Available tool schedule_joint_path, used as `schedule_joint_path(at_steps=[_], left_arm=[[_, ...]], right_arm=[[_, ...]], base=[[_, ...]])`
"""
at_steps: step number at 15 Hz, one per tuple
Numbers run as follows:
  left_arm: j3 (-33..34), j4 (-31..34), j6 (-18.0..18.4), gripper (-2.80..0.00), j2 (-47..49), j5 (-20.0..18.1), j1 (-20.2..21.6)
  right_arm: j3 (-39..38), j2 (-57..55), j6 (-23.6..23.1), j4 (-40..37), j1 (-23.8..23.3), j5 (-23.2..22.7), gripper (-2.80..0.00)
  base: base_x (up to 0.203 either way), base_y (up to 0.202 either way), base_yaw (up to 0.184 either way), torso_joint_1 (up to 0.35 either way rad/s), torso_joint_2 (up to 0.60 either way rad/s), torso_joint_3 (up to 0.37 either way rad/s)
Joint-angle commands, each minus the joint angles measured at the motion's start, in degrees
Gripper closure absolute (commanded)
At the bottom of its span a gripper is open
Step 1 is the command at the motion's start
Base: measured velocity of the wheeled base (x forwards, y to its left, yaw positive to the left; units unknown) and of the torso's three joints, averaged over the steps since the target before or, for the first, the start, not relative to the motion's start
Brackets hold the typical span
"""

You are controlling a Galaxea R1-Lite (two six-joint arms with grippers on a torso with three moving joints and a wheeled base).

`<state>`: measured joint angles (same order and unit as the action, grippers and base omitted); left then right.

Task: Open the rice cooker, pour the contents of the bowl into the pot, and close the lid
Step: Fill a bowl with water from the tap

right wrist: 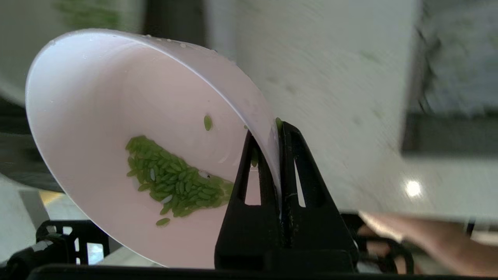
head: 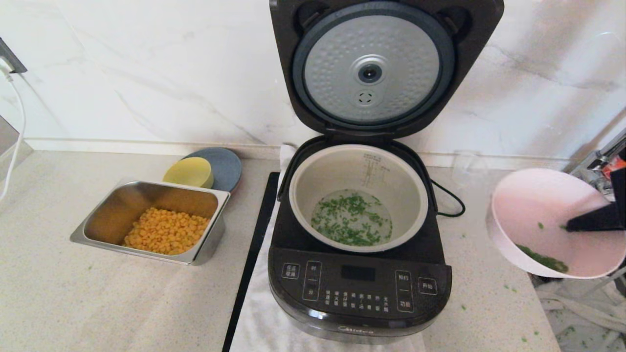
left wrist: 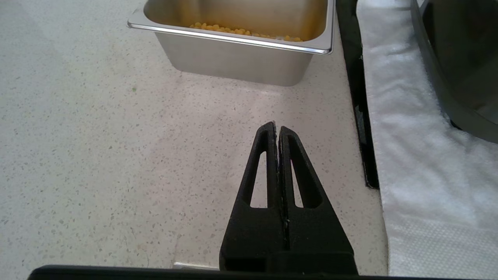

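Note:
The black rice cooker (head: 359,288) stands in the middle with its lid (head: 374,68) swung up, silver dimpled underside facing me. Its grey-beige pot (head: 406,195) holds green bits (head: 352,220) in water at the bottom. To the right of the cooker, my right gripper (head: 570,227) (right wrist: 277,125) is shut on the rim of the pink bowl (head: 528,215) (right wrist: 105,97), held tilted in the air. A small clump of green contents (head: 545,260) (right wrist: 175,182) clings inside it. My left gripper (left wrist: 277,126) hangs shut and empty over the counter, left of the cooker.
A steel tray of corn (head: 98,217) (left wrist: 233,58) sits left of the cooker, with a yellow bowl (head: 190,172) on a grey plate (head: 226,166) behind it. A white towel (left wrist: 408,128) and black strip (head: 252,259) lie under the cooker. Green bits (head: 508,288) scatter at the counter's right edge.

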<state>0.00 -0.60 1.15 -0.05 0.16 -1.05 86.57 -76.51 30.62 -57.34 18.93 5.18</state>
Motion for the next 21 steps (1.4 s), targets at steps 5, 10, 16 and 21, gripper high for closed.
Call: schedule_joint_path(at_steps=[5,10,16,21], left_arm=[[0.44,-0.02,0.06,0.0,-0.04,0.02,-0.01],[0.44,-0.02,0.08,0.0,-0.04,0.02,-0.01],[0.44,-0.02,0.0,0.0,-0.04,0.02,-0.01],[0.44,-0.02,0.02,0.0,-0.13,0.02,-0.01]], right_arm=[[-13.06,4.74,-7.7,3.42,-33.82,-12.89,0.0],[-16.13,-6.59,-19.2,7.31,-64.19,-29.0,0.0],[-15.37,-24.96,-30.12,11.89,-85.17,-40.75,0.0],[-11.53,-36.24,-35.44,12.68,-93.14,-43.89,0.0]], base=[[0.0,0.0,0.0,0.0,0.0,0.0],[0.0,0.0,0.0,0.0,0.0,0.0],[0.0,0.0,0.0,0.0,0.0,0.0],[0.0,0.0,0.0,0.0,0.0,0.0]])
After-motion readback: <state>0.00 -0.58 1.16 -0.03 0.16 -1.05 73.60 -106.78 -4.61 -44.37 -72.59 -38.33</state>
